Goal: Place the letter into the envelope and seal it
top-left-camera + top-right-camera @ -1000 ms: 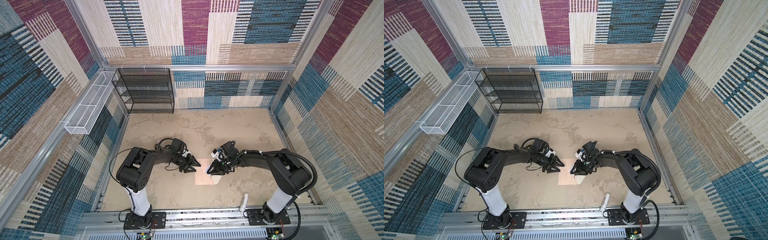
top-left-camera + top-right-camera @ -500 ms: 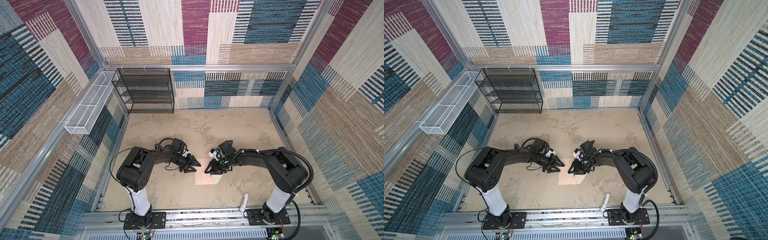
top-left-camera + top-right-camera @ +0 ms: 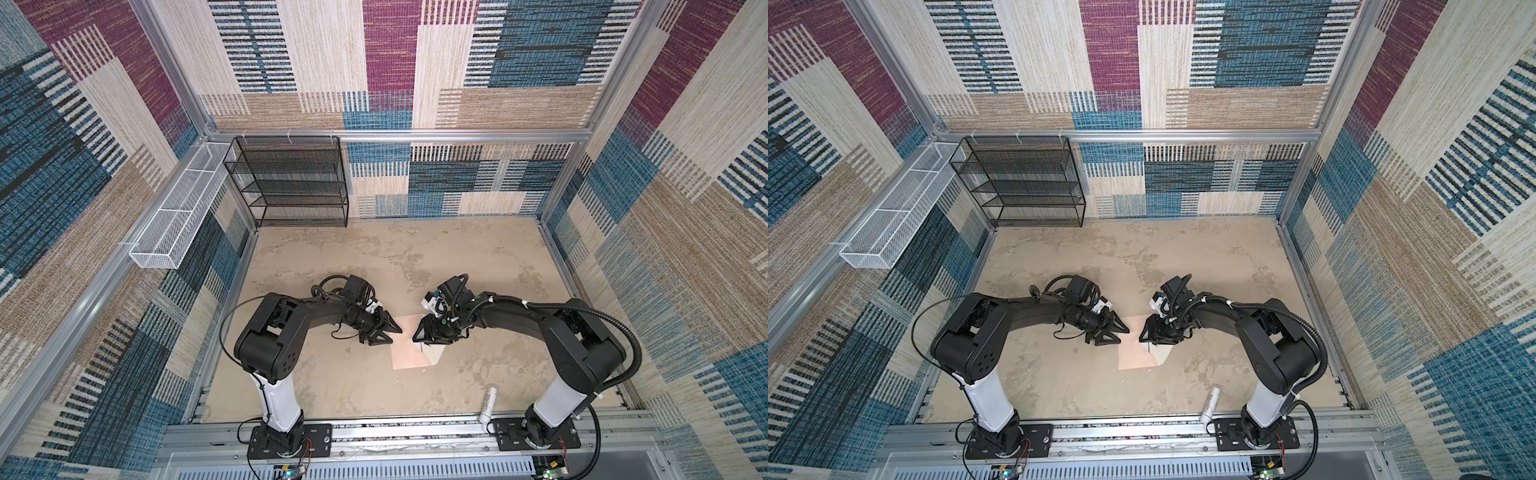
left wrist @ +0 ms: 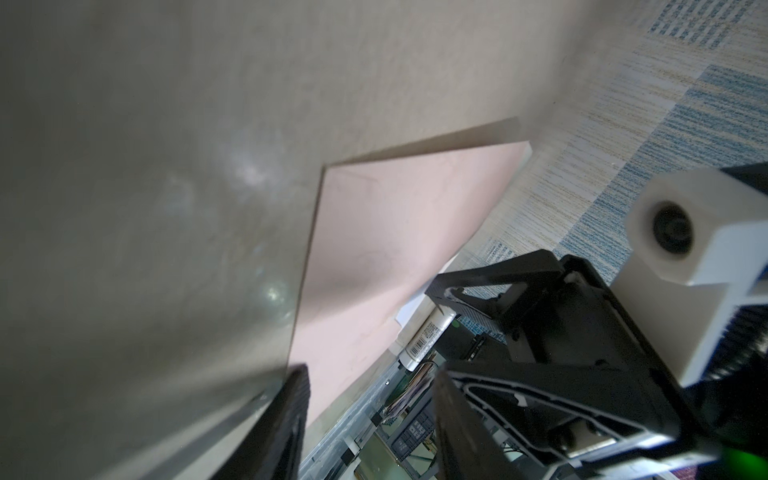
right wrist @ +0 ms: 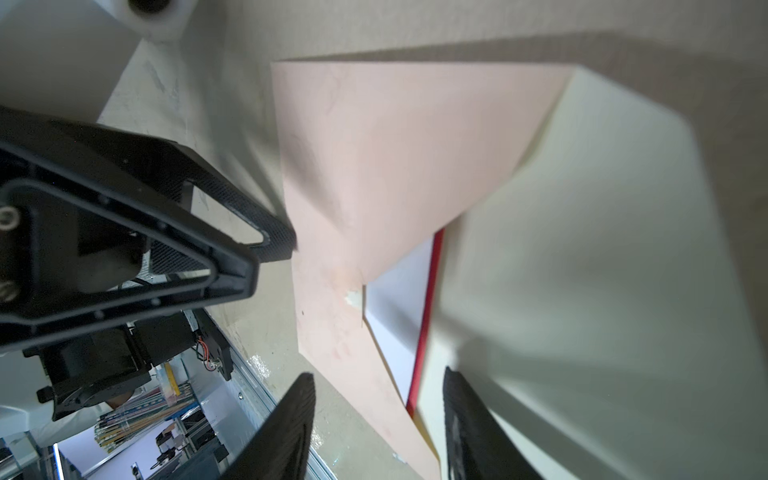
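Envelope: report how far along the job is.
Done: the letter sits in the envelope pocket, with only its red-edged end showing. In hand: the right gripper is open at the mouth, and the left gripper is open by the opposite edge. Left: fold down the cream flap, now lying open, and seal it.

Walls (image 3: 478, 62) patchwork woven carpet: blue, maroon, beige, cream blocks. Floor (image 3: 415, 253) mottled tan, evenly lit. Black mesh shelf (image 3: 291, 183) against back wall, upper left of centre; white wire basket (image 3: 178, 216) on left wall. Aluminium frame (image 3: 415, 134) at the corners.
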Available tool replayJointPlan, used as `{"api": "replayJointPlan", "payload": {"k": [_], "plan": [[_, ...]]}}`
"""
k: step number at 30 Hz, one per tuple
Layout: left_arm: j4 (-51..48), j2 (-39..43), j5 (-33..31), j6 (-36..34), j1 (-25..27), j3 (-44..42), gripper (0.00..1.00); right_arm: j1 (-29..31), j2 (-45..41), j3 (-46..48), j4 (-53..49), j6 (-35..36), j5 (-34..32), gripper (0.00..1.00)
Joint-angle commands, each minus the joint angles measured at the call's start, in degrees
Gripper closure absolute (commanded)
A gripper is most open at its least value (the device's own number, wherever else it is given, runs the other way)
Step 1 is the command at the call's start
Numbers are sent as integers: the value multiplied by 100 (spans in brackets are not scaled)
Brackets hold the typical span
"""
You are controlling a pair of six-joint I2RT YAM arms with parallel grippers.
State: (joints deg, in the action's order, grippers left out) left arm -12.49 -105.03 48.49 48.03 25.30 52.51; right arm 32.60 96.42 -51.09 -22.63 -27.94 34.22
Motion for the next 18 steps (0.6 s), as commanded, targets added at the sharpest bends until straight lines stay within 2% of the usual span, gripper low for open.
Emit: {"api": "replayJointPlan", "payload": {"k": [1,12,18], "plan": [[-148,-39,-448,-316,0,55,48,-29,-144,-91,-199,96,-265,45],[-148,199,-306,-359,3,248,39,-422,-751,-422,-496,138,-746,43],[-530,480,-419,-505,9,457,33,-570,-1070,-603,-680,158,-1064,41]]}}
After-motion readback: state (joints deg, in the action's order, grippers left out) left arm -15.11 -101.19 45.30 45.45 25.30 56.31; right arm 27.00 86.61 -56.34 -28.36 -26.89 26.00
